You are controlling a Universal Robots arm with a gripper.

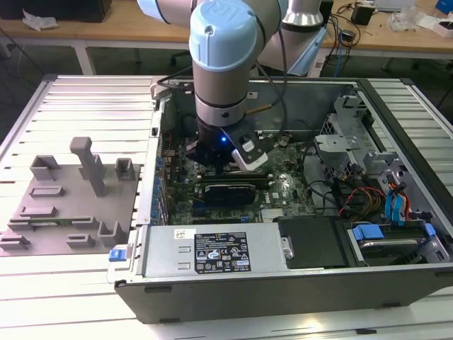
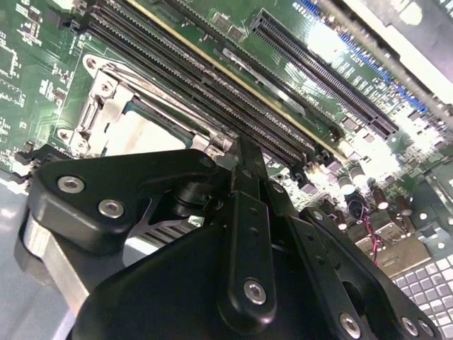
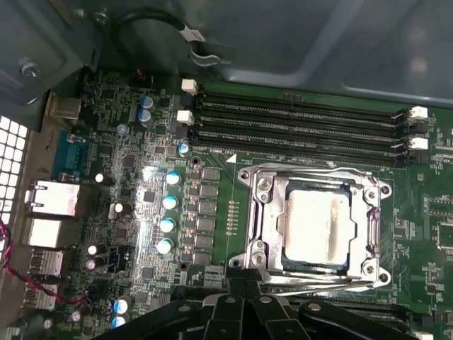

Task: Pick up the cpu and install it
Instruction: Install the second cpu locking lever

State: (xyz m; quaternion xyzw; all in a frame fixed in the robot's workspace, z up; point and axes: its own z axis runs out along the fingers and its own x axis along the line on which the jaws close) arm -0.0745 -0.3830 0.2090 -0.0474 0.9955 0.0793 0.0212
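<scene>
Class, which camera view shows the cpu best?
The first wrist view: the cpu lies face-up in its socket frame, fully visible. The second wrist view catches part behind the end effector.

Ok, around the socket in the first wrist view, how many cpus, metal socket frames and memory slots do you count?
cpu: 1
metal socket frame: 1
memory slots: 4
Total: 6

A slatted metal table (image 1: 85, 106) carries an open computer case (image 1: 283, 283) and what looks like a grey fixture plate (image 1: 67, 202)
</scene>
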